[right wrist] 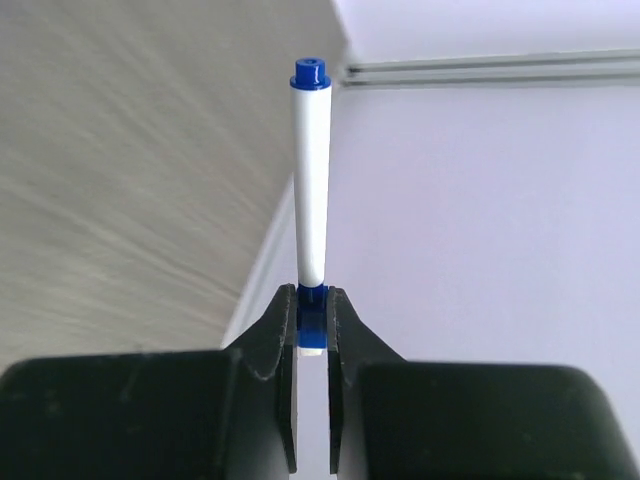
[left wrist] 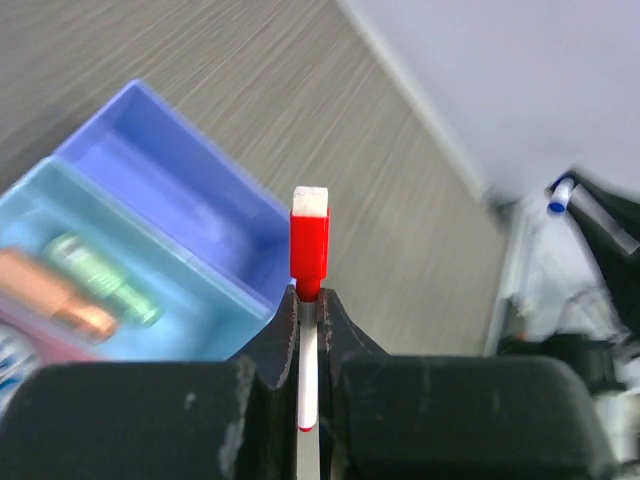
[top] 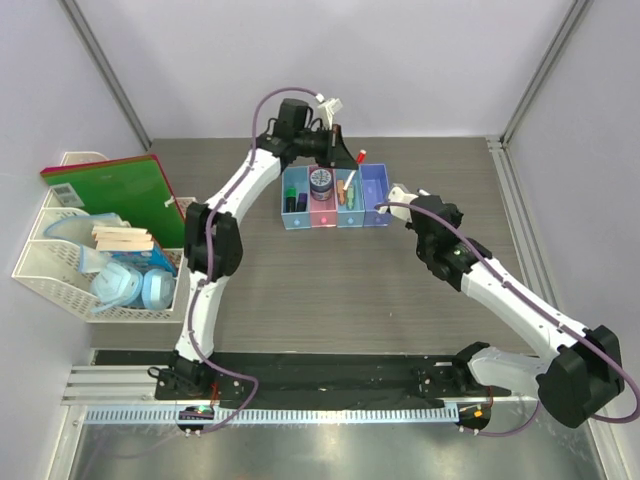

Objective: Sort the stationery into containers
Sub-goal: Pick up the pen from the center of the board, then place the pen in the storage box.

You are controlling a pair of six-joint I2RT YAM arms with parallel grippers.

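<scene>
The four joined bins stand at the table's back middle. A green marker and a dark purple marker are in the left light blue bin. The round blue jar sits in the pink bin. The tiny green-white bottle lies in the second light blue bin, beside an orange item. My left gripper is shut on the white marker with the red cap, above the second light blue bin. My right gripper is shut on the blue cap of a white marker, just right of the bins.
A white mesh organiser stands at the left edge with a green notebook and wooden sticks. The back wall is close behind the bins. A metal rail runs along the table's right side.
</scene>
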